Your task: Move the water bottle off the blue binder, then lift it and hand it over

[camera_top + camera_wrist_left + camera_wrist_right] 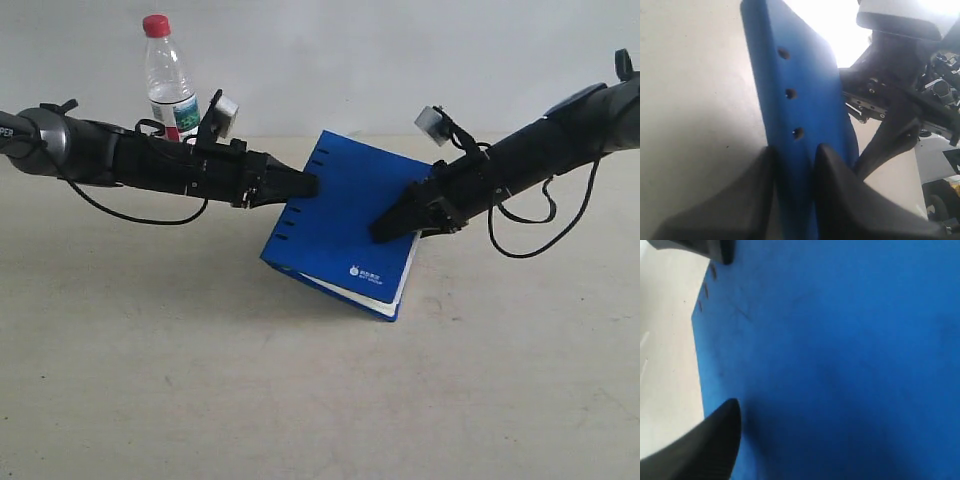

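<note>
My left end effector (312, 184) pinches the blue binder (345, 225) at nine o'clock; whether my right end effector (383, 231) grips, I can't tell.

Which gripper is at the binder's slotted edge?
The left gripper, straddling the blue binder's slotted spine; the right gripper reaches in from the opposite edge.
</note>
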Tool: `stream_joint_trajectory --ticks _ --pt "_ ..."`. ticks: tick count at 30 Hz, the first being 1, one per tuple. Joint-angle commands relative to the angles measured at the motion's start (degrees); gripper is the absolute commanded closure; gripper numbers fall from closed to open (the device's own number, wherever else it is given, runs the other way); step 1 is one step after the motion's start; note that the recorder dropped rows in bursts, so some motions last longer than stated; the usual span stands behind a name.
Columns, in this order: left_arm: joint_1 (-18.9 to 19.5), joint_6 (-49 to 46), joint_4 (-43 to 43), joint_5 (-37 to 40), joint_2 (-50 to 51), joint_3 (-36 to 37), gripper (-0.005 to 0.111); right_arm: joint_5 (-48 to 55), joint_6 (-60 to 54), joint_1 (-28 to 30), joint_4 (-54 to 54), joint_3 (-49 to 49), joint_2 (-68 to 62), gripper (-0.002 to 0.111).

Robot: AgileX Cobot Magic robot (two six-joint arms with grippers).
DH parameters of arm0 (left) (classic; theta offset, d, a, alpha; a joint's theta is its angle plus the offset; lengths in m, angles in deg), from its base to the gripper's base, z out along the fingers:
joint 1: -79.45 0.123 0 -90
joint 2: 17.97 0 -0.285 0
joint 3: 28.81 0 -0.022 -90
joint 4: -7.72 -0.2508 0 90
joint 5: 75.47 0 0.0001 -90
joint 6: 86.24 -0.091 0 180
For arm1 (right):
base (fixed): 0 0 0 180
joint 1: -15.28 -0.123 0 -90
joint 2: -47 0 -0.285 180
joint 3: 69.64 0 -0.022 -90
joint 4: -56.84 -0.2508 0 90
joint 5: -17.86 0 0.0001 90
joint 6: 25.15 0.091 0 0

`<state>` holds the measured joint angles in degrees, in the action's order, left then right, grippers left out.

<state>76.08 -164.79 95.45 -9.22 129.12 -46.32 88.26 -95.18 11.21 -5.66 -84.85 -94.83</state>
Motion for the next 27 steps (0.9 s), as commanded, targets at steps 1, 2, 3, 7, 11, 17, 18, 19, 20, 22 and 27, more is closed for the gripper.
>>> stream_joint_trajectory --ticks 1,2,3,7,11,17,18,19,20,22,27 --pt "-0.4 -0.1 -3.7 2.7 -0.7 -0.2 0.102 -5.1 -1.0 0.4 2.2 -0.2 0.9 0.046" --pt "-0.4 0.4 -4.6 1.8 -0.7 -0.2 0.102 -5.3 -1.1 0.7 3.1 -0.3 1.3 0.046" --pt "-0.4 1.0 -5.7 1.1 -0.7 -0.2 0.102 -5.8 -1.1 1.2 4.7 -0.3 2.1 0.046" --pt "-0.2 1.1 -7.8 0.8 -0.7 -0.2 0.102 -9.1 1.5 4.7 12.6 -0.3 6.5 0.046" --pt "-0.2 1.1 -7.8 1.2 -0.7 -0.2 0.102 -11.7 5.8 9.9 11.4 -0.3 9.9 0.046" --pt "-0.2 1.0 -7.8 2.6 -0.7 -0.2 0.102 -10.6 8.6 12.1 8.9 -0.2 9.6 0.046" --pt "-0.2 1.0 -7.8 2.8 -0.7 -0.2 0.102 -9.9 8.6 11.8 7.8 -0.2 9.0 0.046" --pt "-0.2 1.0 -7.8 2.8 -0.7 -0.2 0.102 -9.2 8.6 11.5 6.8 -0.2 8.3 0.046" --pt "-0.2 1.0 -7.8 2.8 -0.7 -0.2 0.102 -8.5 8.4 11.4 5.5 -0.2 7.5 0.046" --pt "-0.2 1.0 -7.8 2.8 -0.7 -0.2 0.102 -6.8 8.1 10.9 3.7 -0.2 6.1 0.046" --pt "-0.2 1.0 -7.8 2.8 -0.7 -0.2 0.102 -3.8 7.0 10.1 3.0 -0.2 2.6 0.047"
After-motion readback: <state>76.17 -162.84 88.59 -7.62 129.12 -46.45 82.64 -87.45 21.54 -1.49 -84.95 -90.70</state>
